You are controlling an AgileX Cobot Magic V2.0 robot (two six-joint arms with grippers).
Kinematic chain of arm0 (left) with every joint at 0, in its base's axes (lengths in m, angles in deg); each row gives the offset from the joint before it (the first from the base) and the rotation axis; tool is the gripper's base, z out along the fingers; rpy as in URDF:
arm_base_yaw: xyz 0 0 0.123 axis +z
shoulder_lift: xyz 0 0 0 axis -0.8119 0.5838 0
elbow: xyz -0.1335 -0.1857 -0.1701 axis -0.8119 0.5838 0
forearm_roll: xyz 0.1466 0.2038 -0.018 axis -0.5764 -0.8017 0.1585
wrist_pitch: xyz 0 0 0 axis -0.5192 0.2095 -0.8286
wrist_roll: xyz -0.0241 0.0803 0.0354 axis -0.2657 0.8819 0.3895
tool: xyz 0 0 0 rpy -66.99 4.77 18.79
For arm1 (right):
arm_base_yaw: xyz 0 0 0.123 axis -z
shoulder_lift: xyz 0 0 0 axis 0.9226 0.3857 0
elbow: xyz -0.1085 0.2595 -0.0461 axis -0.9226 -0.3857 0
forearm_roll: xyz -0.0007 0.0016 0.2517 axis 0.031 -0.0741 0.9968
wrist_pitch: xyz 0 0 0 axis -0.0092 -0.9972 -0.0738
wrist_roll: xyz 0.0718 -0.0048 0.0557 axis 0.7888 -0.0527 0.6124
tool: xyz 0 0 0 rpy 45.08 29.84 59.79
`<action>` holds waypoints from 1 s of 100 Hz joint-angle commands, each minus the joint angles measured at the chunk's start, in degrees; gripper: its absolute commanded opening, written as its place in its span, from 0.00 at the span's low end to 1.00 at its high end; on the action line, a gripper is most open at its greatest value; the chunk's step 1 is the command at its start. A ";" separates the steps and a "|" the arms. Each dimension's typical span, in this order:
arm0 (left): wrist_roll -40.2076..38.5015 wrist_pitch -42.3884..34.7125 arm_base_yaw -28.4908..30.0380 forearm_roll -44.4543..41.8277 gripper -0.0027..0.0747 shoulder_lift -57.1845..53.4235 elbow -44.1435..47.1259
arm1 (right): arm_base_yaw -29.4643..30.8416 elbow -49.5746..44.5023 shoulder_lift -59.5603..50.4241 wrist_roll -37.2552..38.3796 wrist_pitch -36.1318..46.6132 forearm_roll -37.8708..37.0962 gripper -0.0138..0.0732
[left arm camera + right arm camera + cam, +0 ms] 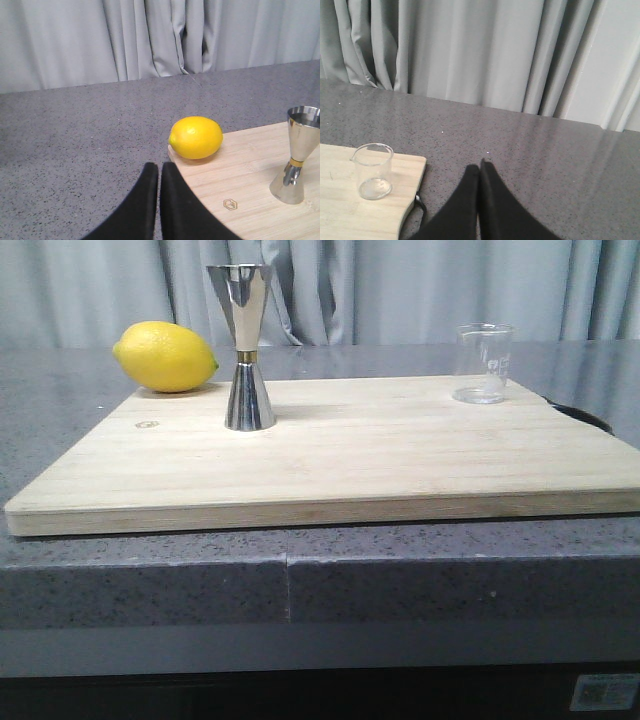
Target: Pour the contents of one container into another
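Both tools are pinched closed on nothing: the left tool (159,172) near the lemon (196,137), the right tool (480,170) off the board's edge. The glass beaker (483,363) stands well apart from the steel jigger (245,348) on the cutting board (330,465). That narrow-waisted jigger looks tippy; a nudge could topple it, and the slick glass might slip in a poor grip.

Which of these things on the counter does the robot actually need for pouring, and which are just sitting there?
Needed: glass beaker, steel jigger.
Just sitting there: lemon, wooden board that the beaker and jigger stand on.
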 commanded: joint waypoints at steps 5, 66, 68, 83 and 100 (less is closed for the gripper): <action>-0.69 2.20 -0.49 -0.34 0.01 -1.88 -1.09 | -0.06 1.53 -0.10 -0.07 -0.83 -0.47 0.08; -9.95 5.74 -0.49 0.07 0.01 -12.94 10.90 | -0.06 1.53 -0.10 -0.07 -1.06 -0.47 0.08; -9.08 5.74 -0.49 1.33 0.01 -12.94 10.90 | -0.06 1.53 -0.10 -0.07 -1.06 -0.47 0.08; 1.97 5.69 -0.49 11.70 0.01 -13.25 10.90 | -0.06 1.53 -0.10 -0.07 -1.06 -0.47 0.08; 32.78 5.85 -0.49 43.78 0.01 -15.99 10.90 | -0.06 1.53 -0.10 -0.07 -1.06 -0.47 0.08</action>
